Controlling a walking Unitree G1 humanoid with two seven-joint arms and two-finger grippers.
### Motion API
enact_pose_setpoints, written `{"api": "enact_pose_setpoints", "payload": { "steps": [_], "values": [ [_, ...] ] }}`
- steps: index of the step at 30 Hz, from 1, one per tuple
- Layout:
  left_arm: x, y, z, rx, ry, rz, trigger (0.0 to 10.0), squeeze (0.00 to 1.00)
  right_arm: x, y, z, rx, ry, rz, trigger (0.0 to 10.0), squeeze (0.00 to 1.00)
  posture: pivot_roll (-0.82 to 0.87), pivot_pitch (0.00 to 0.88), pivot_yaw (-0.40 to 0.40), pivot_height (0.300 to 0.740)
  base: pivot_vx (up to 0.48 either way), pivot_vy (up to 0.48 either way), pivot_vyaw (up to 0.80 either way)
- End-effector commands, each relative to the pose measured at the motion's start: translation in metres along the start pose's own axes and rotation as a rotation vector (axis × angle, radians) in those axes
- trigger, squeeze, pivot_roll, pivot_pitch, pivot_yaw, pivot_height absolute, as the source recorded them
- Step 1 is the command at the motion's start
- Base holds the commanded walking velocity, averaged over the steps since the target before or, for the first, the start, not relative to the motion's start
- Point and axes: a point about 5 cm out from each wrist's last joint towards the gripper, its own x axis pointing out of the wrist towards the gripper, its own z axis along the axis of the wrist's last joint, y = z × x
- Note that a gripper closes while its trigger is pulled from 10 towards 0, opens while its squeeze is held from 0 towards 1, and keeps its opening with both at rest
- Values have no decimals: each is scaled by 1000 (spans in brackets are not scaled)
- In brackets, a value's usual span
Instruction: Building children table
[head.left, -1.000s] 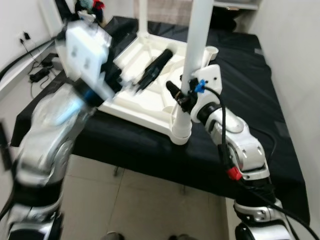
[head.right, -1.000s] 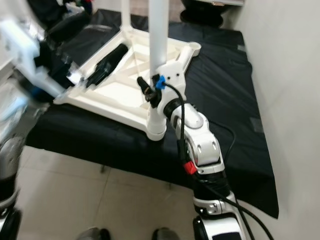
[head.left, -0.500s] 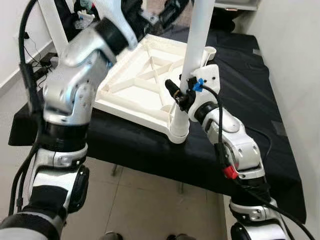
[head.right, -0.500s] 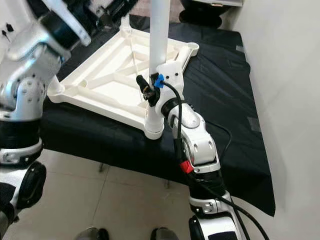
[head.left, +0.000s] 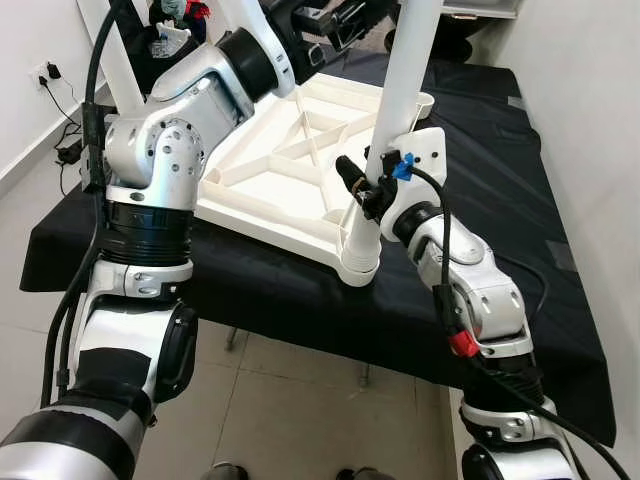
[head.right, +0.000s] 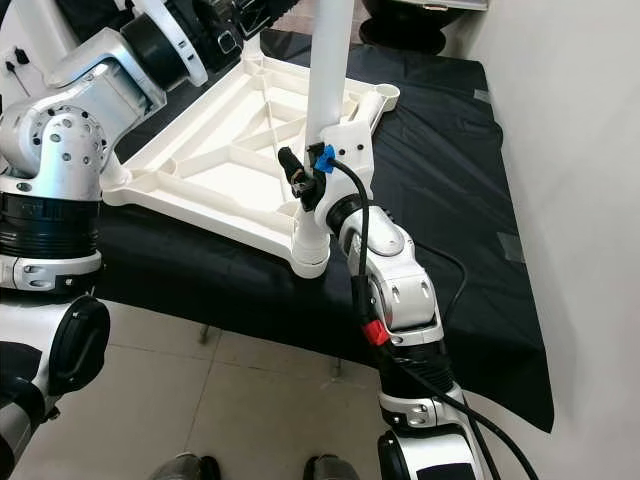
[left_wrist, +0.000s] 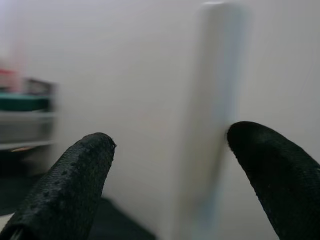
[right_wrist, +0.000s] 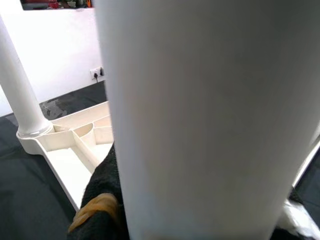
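The white children's table top (head.left: 290, 170) lay upside down on a black-draped bench (head.left: 500, 190), its ribbed underside facing up and its near corner close to the bench's front edge. A white leg (head.left: 385, 130) stood upright in the socket at that near corner, and another leg (head.left: 110, 55) rose at the left corner. The right gripper (head.left: 372, 190) was clenched around the lower part of the near leg, just above the socket; in the right wrist view the leg (right_wrist: 200, 115) pressed against one black finger (right_wrist: 102, 200). The left gripper (head.left: 345, 15) was raised over the top's far edge, its fingers (left_wrist: 75, 180) spread apart with a pale post (left_wrist: 212, 115) blurred beyond them, grasping nothing.

The parts looked like hollow moulded plastic: light, stiff and smooth, so likely slippery under the pads. A leg would be best held low, near its socket, to steady it.

The bench cloth was black and slightly creased; a pale tiled floor (head.left: 300, 400) lay below, white walls (head.left: 590, 100) to the right, and cables (head.left: 70, 150) trailed at the left.
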Motion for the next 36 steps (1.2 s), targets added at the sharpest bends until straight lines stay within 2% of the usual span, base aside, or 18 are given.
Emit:
{"api": "enact_pose_setpoints", "payload": {
  "steps": [1, 3, 6, 11, 14, 15, 16, 17, 21, 27, 30, 33, 34, 35, 36],
  "values": [
    [7, -14, 5, 1, -10, -100, 10000, 0, 0, 5, 2, 15, -9, 19, 10000, 0, -29, 126, -34, 740, 0, 0, 0],
    [4, -20, 7, 7, -7, -160, 10000, 0, 0, 6, 2, 18, -10, 21, 10000, 0, -27, 126, -37, 740, 0, 0, 0],
    [3, -24, 8, 19, -5, -181, 10000, 0, 0, 6, 2, 19, -11, 22, 10000, 0, -25, 126, -37, 740, 0, 0, 0],
    [4, -23, 8, 32, 2, -173, 10000, 0, 0, 6, 2, 22, -12, 23, 10000, 0, -25, 126, -37, 740, 0, 0, 0],
    [9, -15, 4, 43, 29, -108, 10000, 0, 0, 7, 3, 30, -21, 30, 10000, 0, -25, 127, -36, 740, 0, 0, 0],
    [11, -10, 2, 45, 44, -77, 2039, 0, 0, 8, 4, 33, -26, 32, 10000, 0, -30, 126, -31, 740, 0, 0, 0],
    [11, -10, 2, 45, 44, -77, 2039, 0, 0, 8, 4, 33, -26, 32, 10000, 0, -30, 126, -31, 740, 0, 0, 0],
    [14, -5, 0, 50, 67, -52, 0, 0, 0, 8, 5, 34, -30, 33, 10000, 0, -33, 127, -26, 740, 0, 0, 0],
    [23, 2, -5, 32, 94, -26, 0, 0, -2, 7, 7, 36, -39, 29, 10000, 0, -39, 125, -18, 740, 0, 0, 0],
    [25, 2, -8, 12, 103, -33, 0, 0, -2, 7, 9, 37, -44, 26, 10000, 0, -41, 122, -15, 740, 0, 0, 0],
    [28, 1, -15, 2, 140, -54, 0, 0, -3, 7, 12, 34, -56, 31, 10000, 0, -44, 120, -12, 740, 0, 0, 0],
    [28, -1, -16, 6, 154, -79, 0, 0, -3, 2, 16, 32, -73, 48, 10000, 0, -45, 114, -10, 740, 0, 0, 0],
    [28, -3, -16, 8, 158, -98, 0, 0, -4, -5, 20, 14, -93, 84, 10000, 310, -45, 113, -10, 740, 0, 0, 0],
    [28, -4, -16, 15, 160, -114, 0, 0, -4, -9, 24, 25, -100, 134, 10000, 1000, -44, 112, -10, 740, 0, 0, 0],
    [28, -4, -16, 15, 160, -114, 0, 0, -4, -9, 24, 25, -100, 134, 10000, 1000, -44, 112, -10, 740, 0, 0, 0]
  ]
}}
